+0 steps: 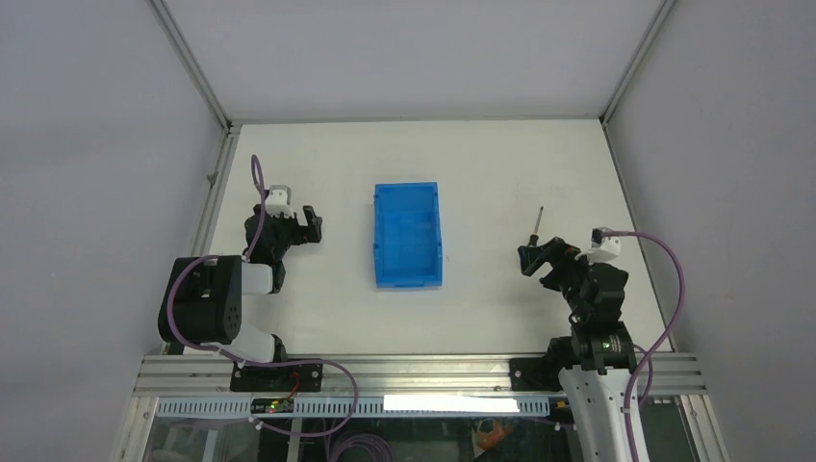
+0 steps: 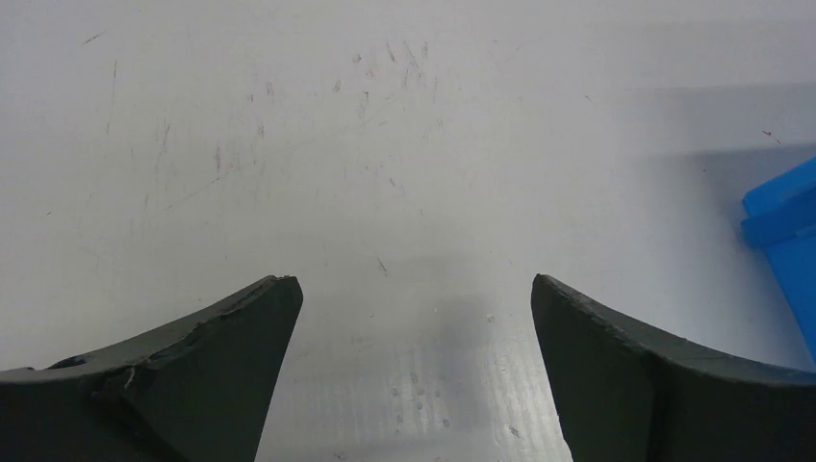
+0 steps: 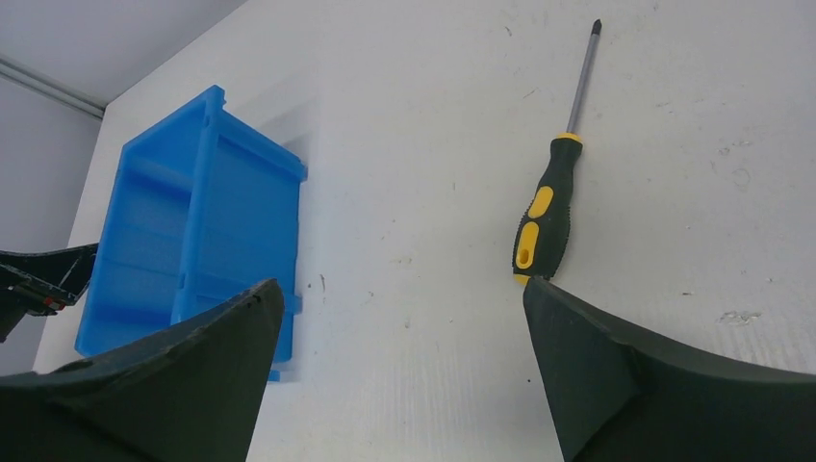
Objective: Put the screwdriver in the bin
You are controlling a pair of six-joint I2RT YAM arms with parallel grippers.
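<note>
The screwdriver (image 1: 535, 227), with a black and yellow handle and a thin shaft, lies flat on the table right of the blue bin (image 1: 378, 237), tip pointing away. My right gripper (image 1: 535, 258) is open and empty just behind the handle end. In the right wrist view the screwdriver (image 3: 545, 210) lies just past my right fingertip, outside the gap of the gripper (image 3: 400, 282), and the bin (image 3: 204, 164) is at the left. My left gripper (image 1: 313, 223) is open and empty left of the bin. The left wrist view shows its open gripper (image 2: 413, 279) over bare table and a bin corner (image 2: 784, 204).
The white table (image 1: 481, 173) is fenced by a metal frame and grey walls. The bin holds nothing. My left arm's gripper (image 3: 38, 274) shows at the left edge of the right wrist view, beyond the bin.
</note>
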